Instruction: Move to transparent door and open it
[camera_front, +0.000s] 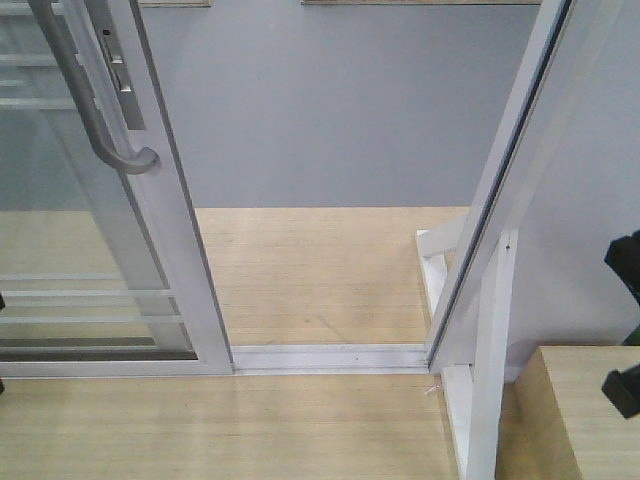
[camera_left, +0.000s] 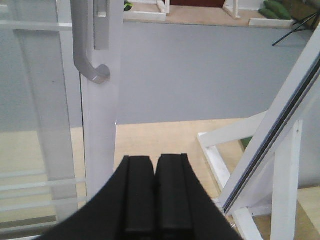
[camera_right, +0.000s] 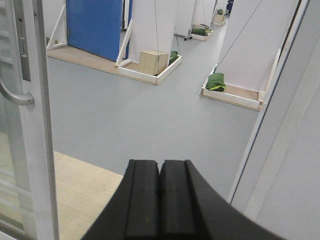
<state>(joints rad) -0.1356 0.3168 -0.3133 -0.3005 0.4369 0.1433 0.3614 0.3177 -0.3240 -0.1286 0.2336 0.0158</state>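
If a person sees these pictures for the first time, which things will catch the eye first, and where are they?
First comes the transparent door at the left of the front view, slid aside from the white frame post at the right, with an open gap between them. Next is its curved grey handle at the upper left. In the wrist views, the left gripper and right gripper fill the bottom, fingers pressed together and holding nothing.

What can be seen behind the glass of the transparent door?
Through the transparent door, behind its thin white bars, the wooden floor continues, then grey floor beyond. The white frame hides a strip of floor. Reflections blur the rest.
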